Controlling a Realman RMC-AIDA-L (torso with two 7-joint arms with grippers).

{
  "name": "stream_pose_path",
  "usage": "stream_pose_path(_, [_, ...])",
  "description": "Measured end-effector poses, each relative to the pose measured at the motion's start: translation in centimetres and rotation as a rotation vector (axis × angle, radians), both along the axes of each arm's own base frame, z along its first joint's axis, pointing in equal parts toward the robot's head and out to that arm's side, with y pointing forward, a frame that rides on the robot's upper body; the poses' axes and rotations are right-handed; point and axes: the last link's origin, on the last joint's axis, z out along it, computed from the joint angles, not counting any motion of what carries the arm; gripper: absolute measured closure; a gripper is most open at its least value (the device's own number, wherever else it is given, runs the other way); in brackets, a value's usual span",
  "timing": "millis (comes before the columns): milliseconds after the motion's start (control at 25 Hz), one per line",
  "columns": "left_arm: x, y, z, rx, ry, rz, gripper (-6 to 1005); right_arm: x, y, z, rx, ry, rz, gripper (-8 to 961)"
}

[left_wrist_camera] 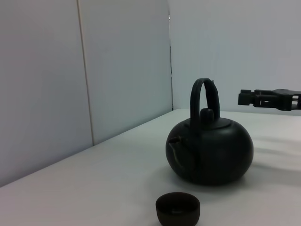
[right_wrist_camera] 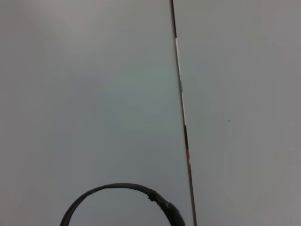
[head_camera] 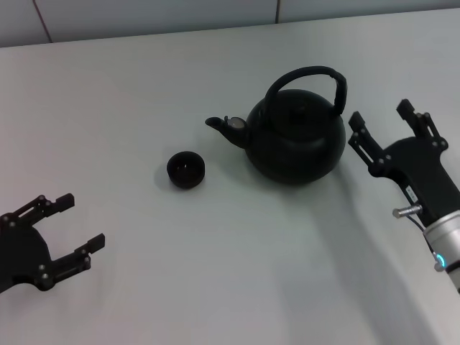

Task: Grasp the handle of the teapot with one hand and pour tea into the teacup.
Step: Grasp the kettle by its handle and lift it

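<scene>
Teapot waits mid-worktop, its handle ungrasped and its spout toward the teacup just beside it.

I have the right claw spread wide beside the handle; closing off-centre on that arch could let the pot swing and slop tea past the small cup. Left claw idles wide, well apart.

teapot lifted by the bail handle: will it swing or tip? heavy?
The teapot probably weighs a fair bit for its size: thick, matte, iron-like body. Its handle arches high above that wide round body, so it likely hangs upright, though it may pivot inside open jaws like those of the right gripper. Pushed, it probably slides rather than tips.
</scene>
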Motion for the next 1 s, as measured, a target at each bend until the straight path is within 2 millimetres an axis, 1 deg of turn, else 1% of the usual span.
stream_pose_path(80, [0.0, 0.0, 0.0, 0.002, -0.002, 0.002, 209, 0.0, 0.9, 0.1, -0.012, -0.015, 0.007, 139])
stream_pose_path(120, [0.0, 0.0, 0.0, 0.002, -0.002, 0.002, 209, 0.0, 0.9, 0.1, -0.012, -0.015, 0.007, 139])
stream_pose_path(160, [-0.1, -0.1, 0.1, 0.008, -0.006, 0.006, 209, -0.1, 1.6, 0.1, -0.020, -0.031, 0.012, 139])
stream_pose_path(200, [-0.1, -0.1, 0.1, 0.008, -0.006, 0.006, 209, -0.1, 1.6, 0.1, -0.020, -0.031, 0.012, 139])
stream_pose_path(280, [-0.1, -0.1, 0.1, 0.012, -0.010, 0.008, 209, 0.0, 2.5, 0.3, -0.026, -0.048, 0.014, 139])
stream_pose_path(320, [0.0, -0.2, 0.1, 0.014, -0.014, 0.008, 209, 0.0, 2.5, 0.3, -0.026, -0.048, 0.014, 139])
stream_pose_path(560, [0.1, -0.2, 0.2, 0.019, -0.024, 0.005, 209, -0.2, 4.2, 0.4, -0.053, -0.061, 0.019, 139])
stream_pose_path(680, [0.2, -0.1, 0.5, 0.034, -0.040, 0.004, 209, -0.3, 4.6, 0.4, -0.065, -0.056, 0.018, 144])
stream_pose_path(1000, [0.3, 0.0, 0.5, 0.037, -0.044, 0.000, 210, -0.3, 4.8, 0.4, -0.068, -0.058, 0.018, 186])
